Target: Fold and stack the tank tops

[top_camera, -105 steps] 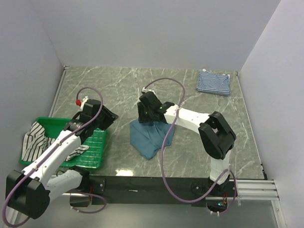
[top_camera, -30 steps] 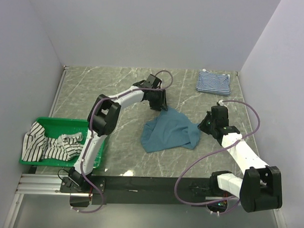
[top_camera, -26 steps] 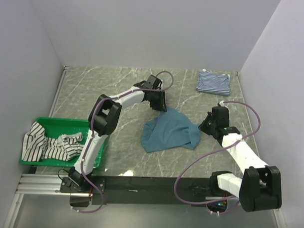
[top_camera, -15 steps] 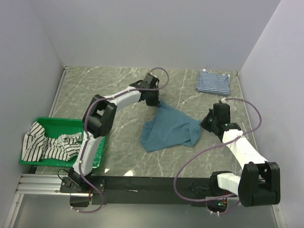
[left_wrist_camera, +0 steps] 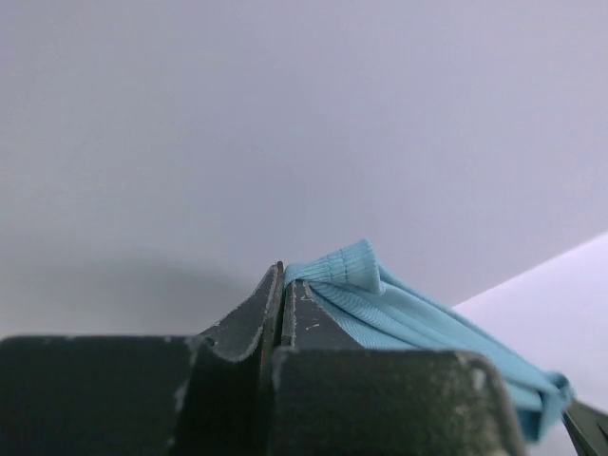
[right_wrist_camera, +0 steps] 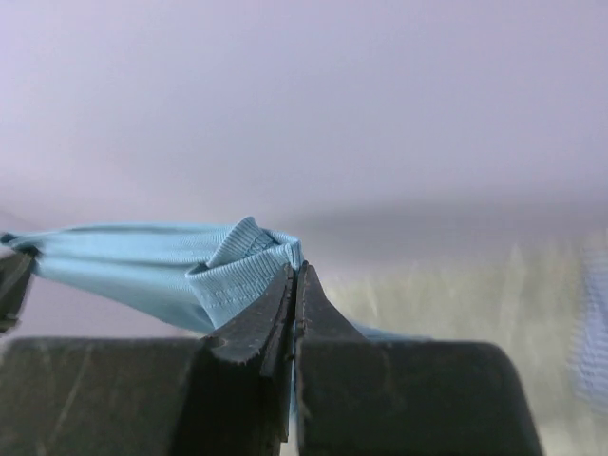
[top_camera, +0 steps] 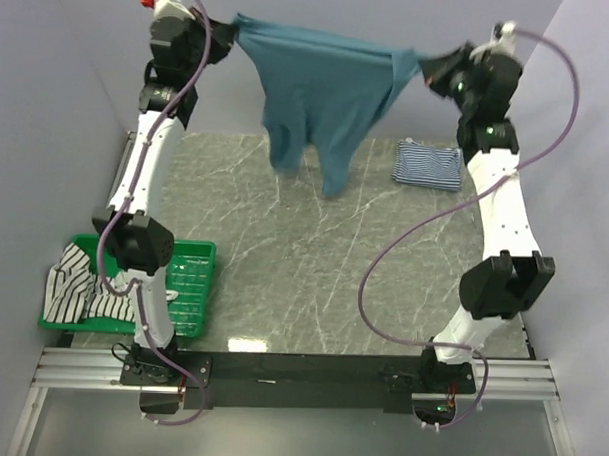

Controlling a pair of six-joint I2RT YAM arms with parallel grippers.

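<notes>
Left pincer point(top_camera: 228, 27) and right pincer point(top_camera: 430, 67) each clamp the teal top point(top_camera: 325, 84), spread aloft. Next, likely: lay it flat on the desk point(top_camera: 333, 269).

light: bright, even | glare: near table point(top_camera: 383, 281) edge (faint) | wrist backgrounds: blurred

The teal top point(top_camera: 324, 89) is soft matt cloth with a ribbed hem. The table point(top_camera: 383, 271) is glossy, green and marbled like stone. The basket point(top_camera: 187, 284) is shiny green plastic. The left pincer point(left_wrist_camera: 281, 277) is matt black and scuff-speckled.
</notes>
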